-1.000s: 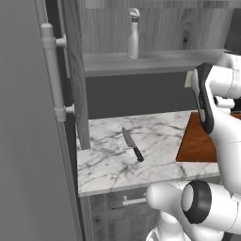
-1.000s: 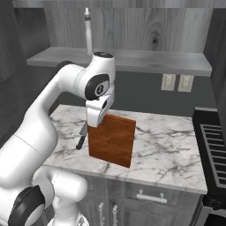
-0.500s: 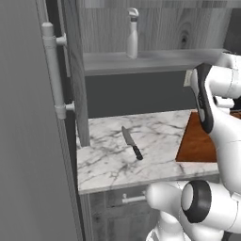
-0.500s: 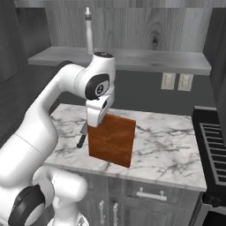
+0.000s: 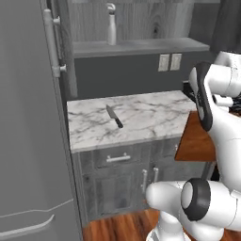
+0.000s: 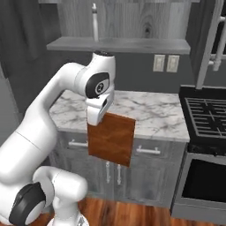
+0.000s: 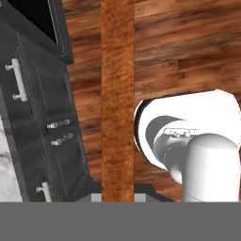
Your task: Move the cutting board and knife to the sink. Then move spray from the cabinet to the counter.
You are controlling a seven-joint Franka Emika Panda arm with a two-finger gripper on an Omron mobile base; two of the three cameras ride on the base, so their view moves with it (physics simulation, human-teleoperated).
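Note:
My gripper (image 6: 95, 125) is shut on the top edge of the orange-brown cutting board (image 6: 111, 139), which hangs upright in the air in front of the grey drawer fronts, off the counter (image 6: 154, 110). The hand view looks down the board's edge (image 7: 117, 94) toward the wood floor. The board (image 5: 194, 141) also shows beside my arm. The knife (image 5: 114, 116) lies on the marble counter (image 5: 146, 110), left of the board. The pale spray (image 5: 111, 30) stands on the cabinet's open shelf (image 5: 141, 46). The sink is out of view.
A tall grey fridge (image 5: 28, 117) borders the counter's left end. The black grated stove (image 6: 206, 115) with its oven stands at the counter's right. Wall outlets (image 6: 166, 63) sit above the marble. Wood floor (image 7: 188, 47) lies below, with my white base (image 7: 197, 141) on it.
The whole picture has shifted: the base has backed away from the counter, so the drawers and floor now show. The board stays in my shut gripper; the knife lies where it was.

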